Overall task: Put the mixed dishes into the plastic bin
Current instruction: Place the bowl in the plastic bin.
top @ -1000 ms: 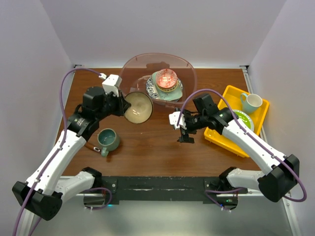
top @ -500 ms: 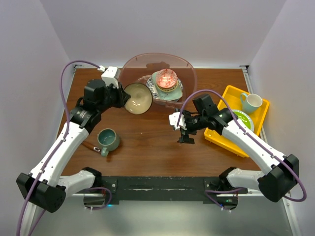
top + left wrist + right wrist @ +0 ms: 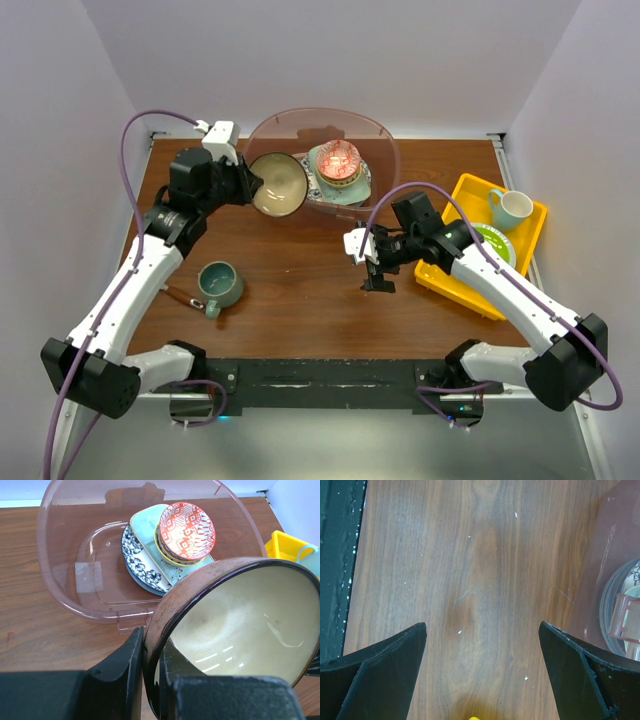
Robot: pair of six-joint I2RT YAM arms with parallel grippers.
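The left arm has carried the tan bowl up and away from me. A second ago it already overlapped the plastic bin's near left rim; now it overlaps more of the bin, tipped on edge. The right arm has not budged, and the teal mug sits where it was on the wood.

From above, the left gripper hides its own grip. Its wrist camera shows it plainly: the fingers are clamped on the bowl's brown rim, one outside and one against the cream inside. That view also sorts out the stack in the bin: a blue-patterned plate, a mint square dish on it, and a red patterned bowl on top.

The right wrist camera shows the right gripper with its fingers spread wide over bare wood, holding nothing, the bin's wall at the frame's right edge.
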